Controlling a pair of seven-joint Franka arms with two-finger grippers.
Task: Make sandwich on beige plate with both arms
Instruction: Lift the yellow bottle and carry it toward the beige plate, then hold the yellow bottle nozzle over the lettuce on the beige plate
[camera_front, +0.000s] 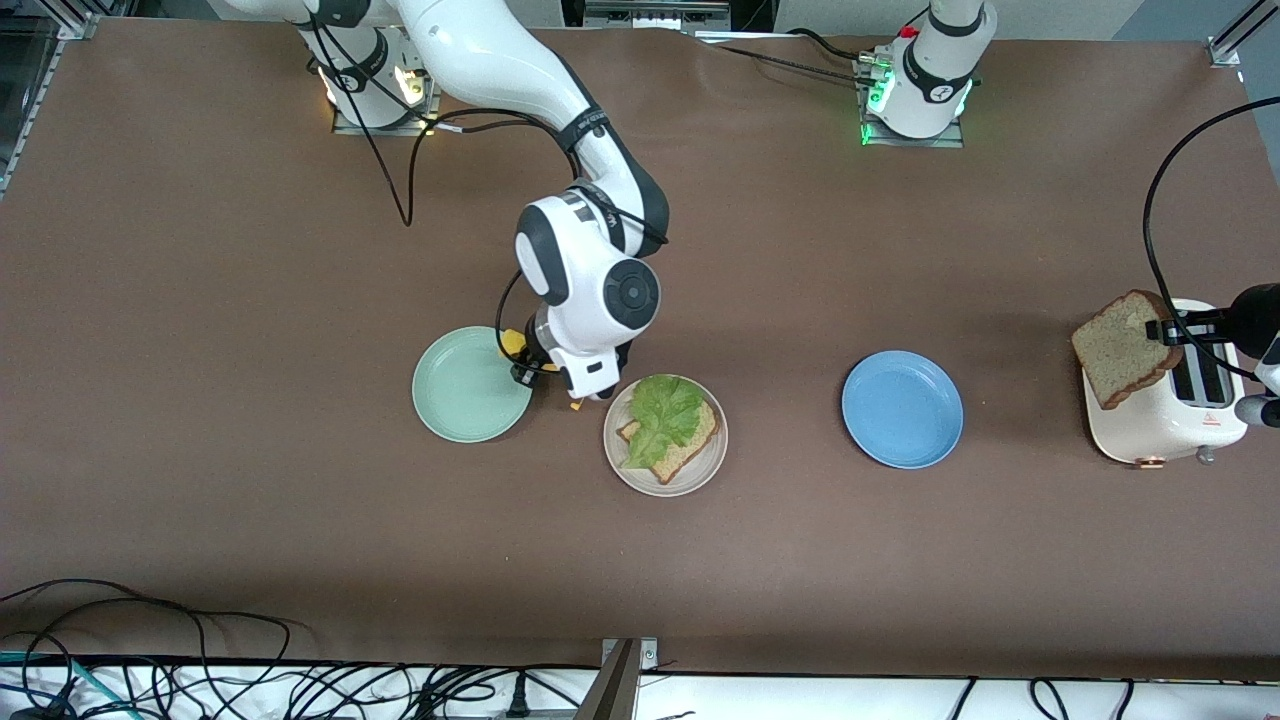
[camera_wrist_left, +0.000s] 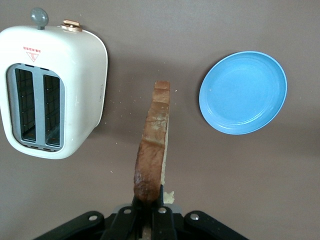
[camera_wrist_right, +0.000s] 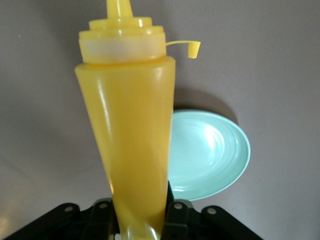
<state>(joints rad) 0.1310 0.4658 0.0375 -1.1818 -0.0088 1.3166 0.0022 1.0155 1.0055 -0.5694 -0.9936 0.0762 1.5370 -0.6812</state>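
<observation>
The left claw (camera_wrist_left: 147, 212) pinches one slice of wholegrain bread (camera_front: 1125, 345) by its crust, holding it on edge above the white two-slot toaster (camera_front: 1165, 420) at the left arm's end of the counter (camera_front: 300, 540). The right claw (camera_wrist_right: 140, 220) clamps one yellow squeeze bottle (camera_wrist_right: 131, 125), its nozzle cap hanging open, over the gap between the mint-green plate (camera_front: 470, 385) and the beige plate (camera_front: 700, 465). Three plates sit in a row: mint-green, beige, and blue (camera_front: 902, 408). The beige plate, in the middle, carries a second bread slice (camera_front: 690, 450) topped with one ruffled lettuce leaf (camera_front: 662, 415).
</observation>
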